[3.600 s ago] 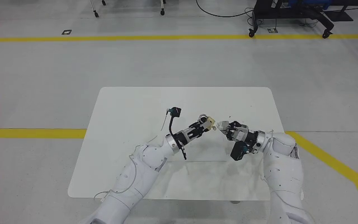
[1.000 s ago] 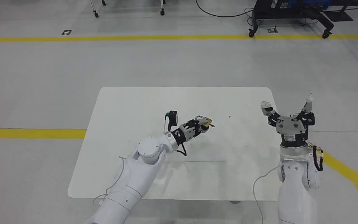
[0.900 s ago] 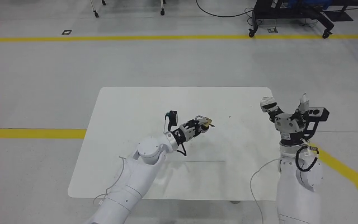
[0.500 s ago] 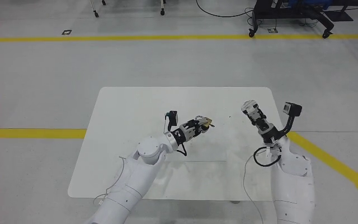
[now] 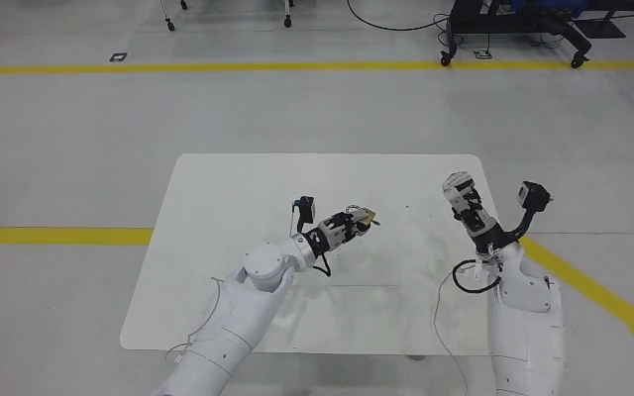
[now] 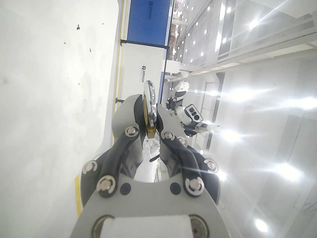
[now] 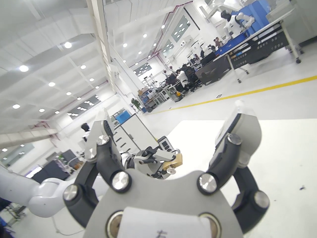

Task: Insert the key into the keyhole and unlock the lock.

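Note:
A brass padlock (image 5: 366, 214) with a silver shackle is held above the middle of the white table (image 5: 248, 198) by my left gripper (image 5: 357, 219), which is shut on it. In the left wrist view the lock's brass body (image 6: 150, 126) sits clamped between the pads. In the right wrist view the padlock (image 7: 176, 159) faces me, and a small silver piece (image 7: 171, 169), likely the key, sticks out of it. My right gripper (image 5: 459, 187) is raised over the table's right side, well apart from the lock. Its fingers (image 7: 100, 134) are spread open and hold nothing.
Small dark specks (image 7: 301, 188) lie on the table near its right side. The table's right edge (image 5: 495, 213) runs just under the right arm. A yellow floor line (image 5: 69, 236) passes on both sides of the table.
The right arm has turned and swung in from beyond the table's right edge to over its right side, its gripper still open. The left arm and padlock have stayed put.

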`<state>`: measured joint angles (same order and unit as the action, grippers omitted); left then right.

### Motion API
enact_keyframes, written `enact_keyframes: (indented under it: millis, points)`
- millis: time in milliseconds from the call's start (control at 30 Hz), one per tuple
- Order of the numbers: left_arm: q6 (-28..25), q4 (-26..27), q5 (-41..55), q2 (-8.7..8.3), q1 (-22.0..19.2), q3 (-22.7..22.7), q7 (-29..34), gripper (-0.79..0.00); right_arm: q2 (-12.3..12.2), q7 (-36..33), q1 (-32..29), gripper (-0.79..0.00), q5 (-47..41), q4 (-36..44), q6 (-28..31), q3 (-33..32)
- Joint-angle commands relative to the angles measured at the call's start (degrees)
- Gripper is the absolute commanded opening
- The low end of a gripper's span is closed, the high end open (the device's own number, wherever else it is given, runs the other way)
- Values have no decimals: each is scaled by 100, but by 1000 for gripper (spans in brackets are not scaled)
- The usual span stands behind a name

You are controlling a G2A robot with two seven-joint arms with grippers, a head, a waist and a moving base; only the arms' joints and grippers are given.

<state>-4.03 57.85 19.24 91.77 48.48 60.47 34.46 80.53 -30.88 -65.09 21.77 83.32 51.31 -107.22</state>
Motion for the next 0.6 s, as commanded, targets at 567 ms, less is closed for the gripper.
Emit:
enact_keyframes:
  millis: [567]
  points:
    - [-62,-130,-606,-71,-221,-83,264,-785,-439,6146,-437,-108,10929,-146,-1594,1301]
